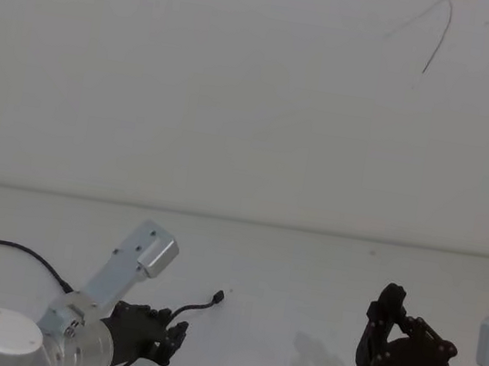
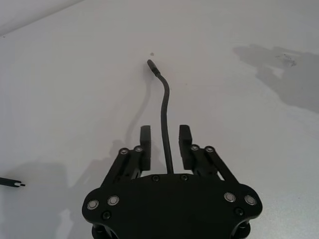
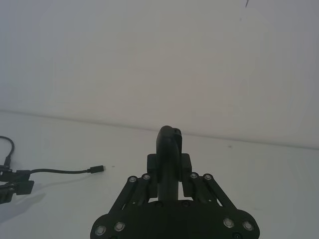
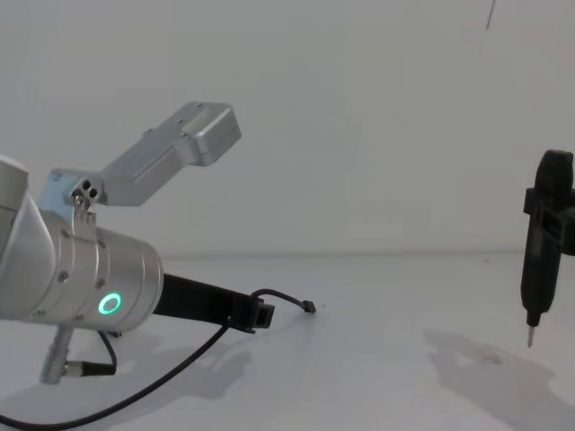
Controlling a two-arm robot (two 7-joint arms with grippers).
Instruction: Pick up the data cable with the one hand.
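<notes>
- The left gripper (image 2: pixel 165 134) is sitting low over the tabletop (image 2: pixel 239 124), with its jaws part open and nothing gripped yet.
- The cable (image 2: pixel 164 104) is running straight between the jaws, apart from both. It is curving on past their tips to the plug (image 2: pixel 152 64), which is lying well ahead of the jaws.
- The step in hand appears to be closing on the cord. As the cord is lying centred between the jaws, no sideways shift seems needed, only a squeeze square across it.
- The cord is thin and limp, so it is likely to slip under the tips if they are riding high. Whether the tips are touching the tabletop cannot be told.
- A slow, straight lift looks safest, since the long tail behind the jaws is likely to be pulling on the grip.
- The right gripper (image 3: pixel 169 164) is hanging well apart from the left jaws, with its own jaws clamped on a black pointed tool (image 4: pixel 539 251).
- No brand, label or writing is showing legibly anywhere.
</notes>
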